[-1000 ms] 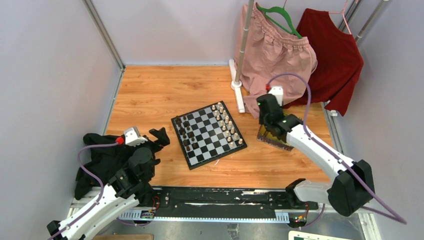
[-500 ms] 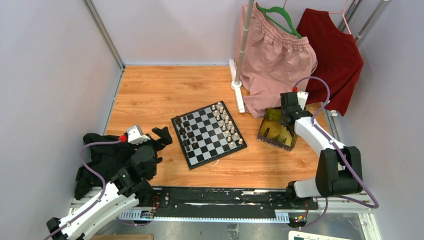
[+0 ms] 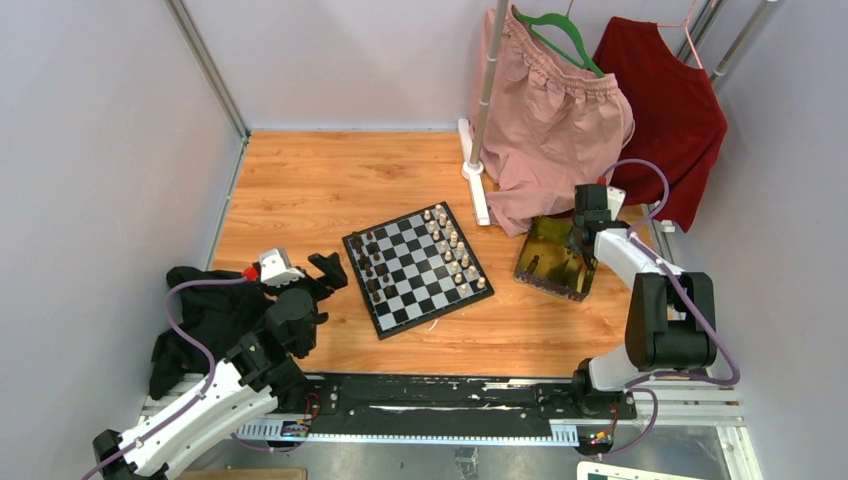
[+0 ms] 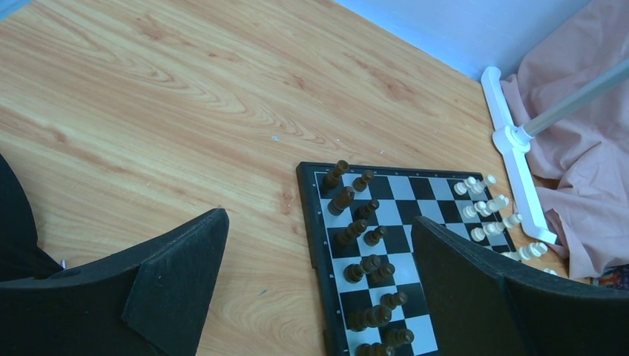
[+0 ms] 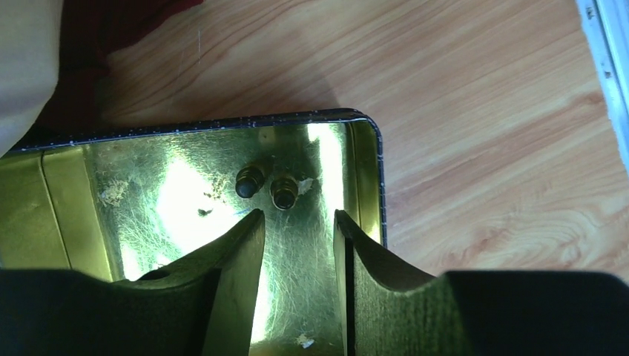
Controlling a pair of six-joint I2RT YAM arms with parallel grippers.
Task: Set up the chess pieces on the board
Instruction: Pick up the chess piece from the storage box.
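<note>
The board [image 3: 418,268] lies mid-table, with dark chess pieces [image 3: 370,265] along its left side and cream pieces along its right. My left gripper [image 3: 322,272] is open and empty, just left of the board. In the left wrist view the gripper [image 4: 319,222] frames the board's edge [image 4: 311,222] and the dark pieces [image 4: 356,230]. My right gripper [image 3: 585,222] hovers over the gold tray [image 3: 545,262]. In the right wrist view the gripper [image 5: 297,216] is open and empty, just short of two dark pieces [image 5: 267,185] lying in the tray [image 5: 148,193].
A pink garment [image 3: 555,110] and a red garment [image 3: 665,110] hang on a rack at the back right. The rack's white foot [image 3: 475,170] stands near the board's far corner. A black cloth [image 3: 205,315] lies at the near left beside the left arm.
My right arm has swung right, carrying its gripper from the tray's left side to its far right corner. My left gripper has crept slightly towards the board.
</note>
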